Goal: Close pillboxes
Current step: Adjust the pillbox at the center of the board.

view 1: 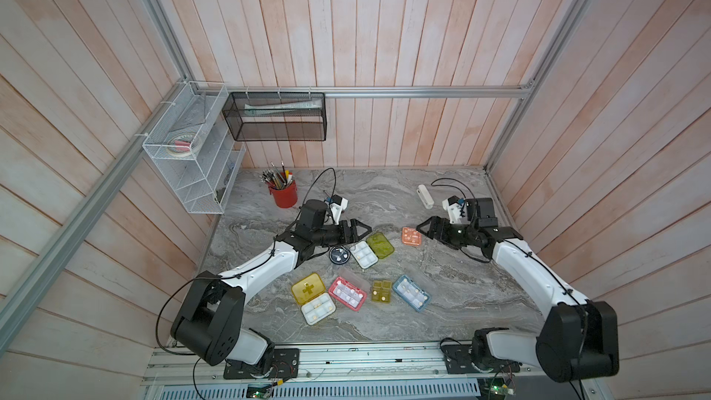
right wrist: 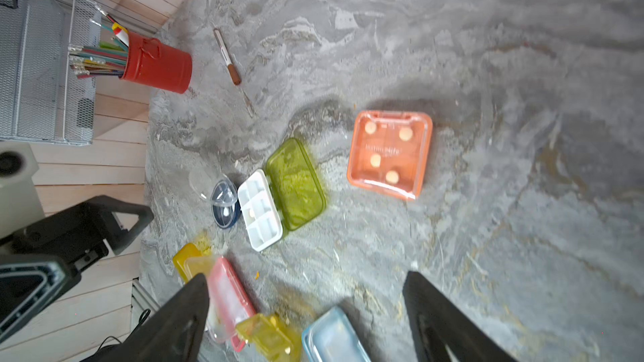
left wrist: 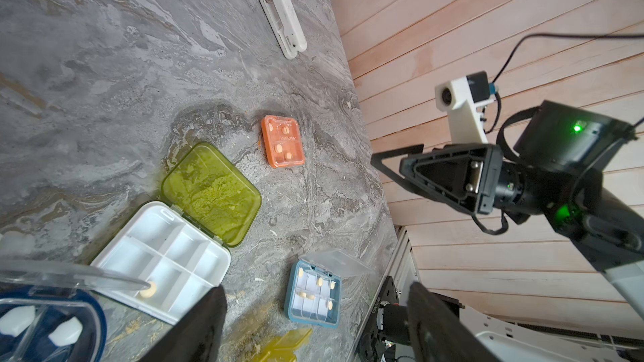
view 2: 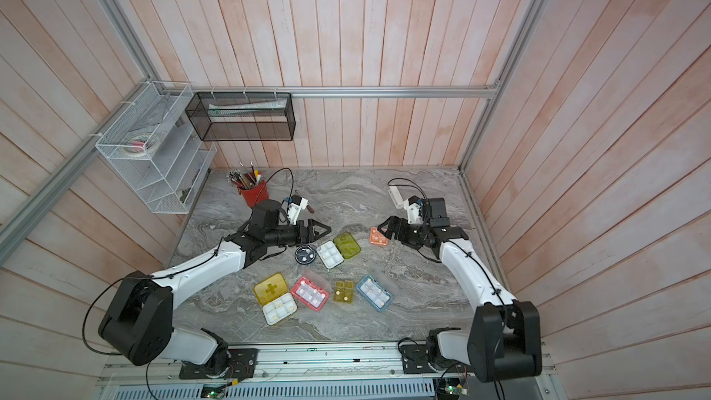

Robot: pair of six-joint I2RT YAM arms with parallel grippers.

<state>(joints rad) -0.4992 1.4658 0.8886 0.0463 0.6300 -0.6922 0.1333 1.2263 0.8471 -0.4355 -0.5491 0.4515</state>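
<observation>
left gripper (view 1: 363, 229) wide, empty, near open lime-green pillbox (view 1: 380, 245) | right gripper (view 1: 422, 228) wide, empty, by orange pillbox (view 1: 411, 235) | yellow pillbox (view 1: 307, 288), pink pillbox (view 1: 347, 293), blue-grey pillbox (view 1: 411, 293) open toward front | grey marbled tabletop (view 1: 461, 282) | pink plank walls (view 1: 384, 32) | aluminium frame (view 1: 423, 91)

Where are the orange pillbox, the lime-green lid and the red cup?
orange pillbox (right wrist: 389, 153): right wrist view, lid centre.
lime-green lid (left wrist: 212, 193): left wrist view, lid centre.
red cup (view 1: 284, 198): in a top view, side wall.
</observation>
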